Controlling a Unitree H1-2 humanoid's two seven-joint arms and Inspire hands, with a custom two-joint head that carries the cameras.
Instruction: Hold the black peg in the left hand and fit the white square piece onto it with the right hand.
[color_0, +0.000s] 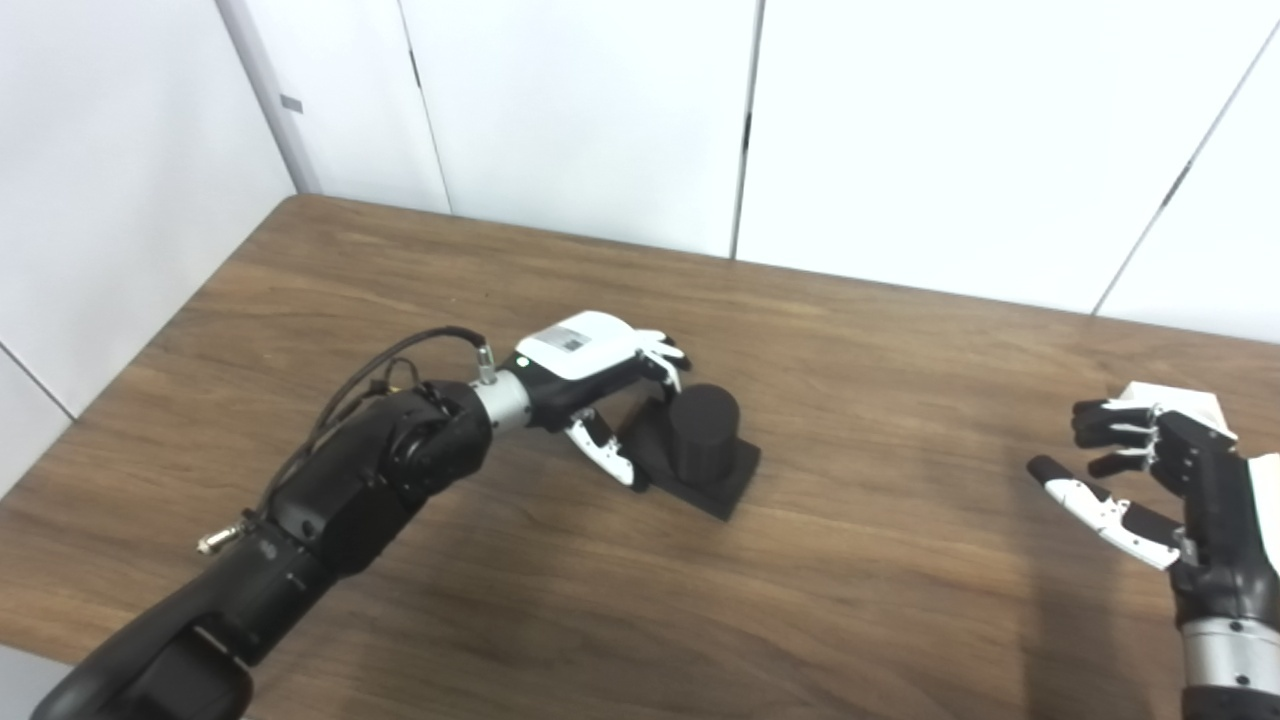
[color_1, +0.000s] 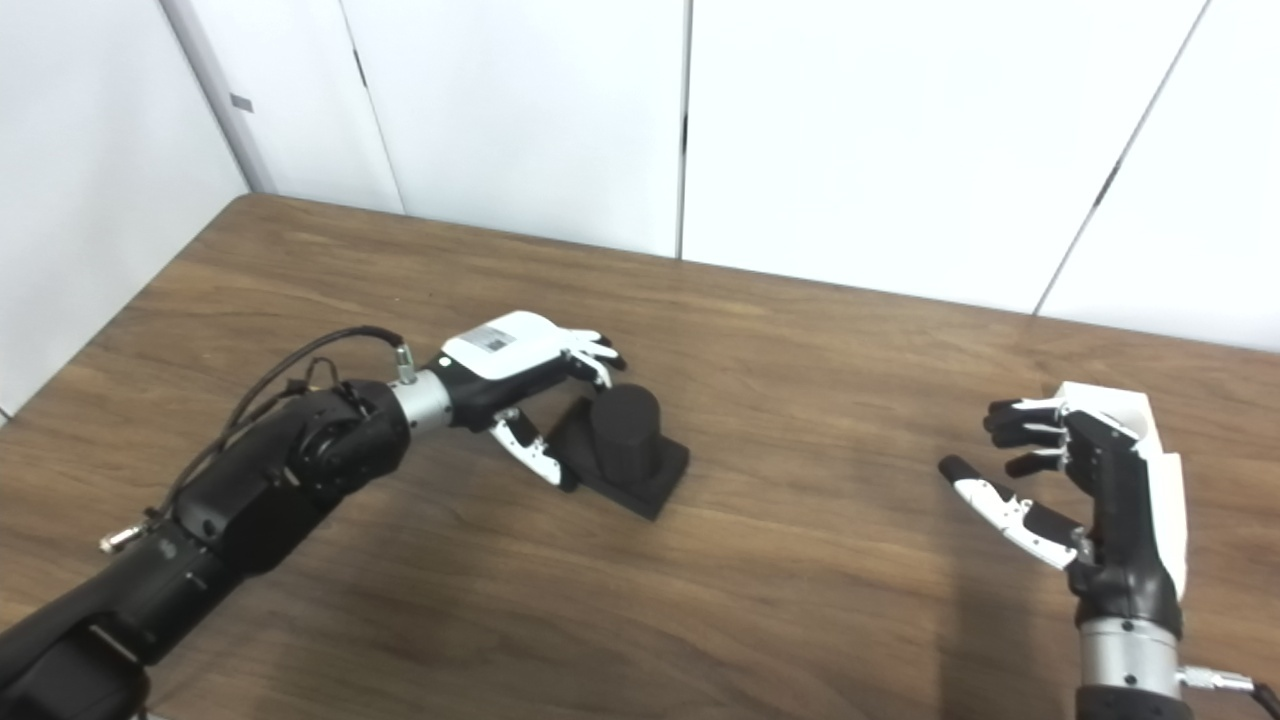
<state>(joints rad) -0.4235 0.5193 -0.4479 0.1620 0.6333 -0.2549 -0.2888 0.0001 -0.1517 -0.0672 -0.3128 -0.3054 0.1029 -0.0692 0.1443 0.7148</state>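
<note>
Left hand sits beside the black peg, fingers spread around its left flank, nothing gripped yet. Peg: matte cylinder upright on a square black base, mid-table, wood-grain laminate. Right hand hovers at far right, fingers curled apart and empty; the white square piece, a hard-looking block, lies just behind it. Advice: close on the base, keeping the cylinder clear.

We see brown wood-grain surface filling most of view, far edge running along wall. We note white wall panels behind, split by thin dark vertical seams. We spot small grey tab on left panel edge.
</note>
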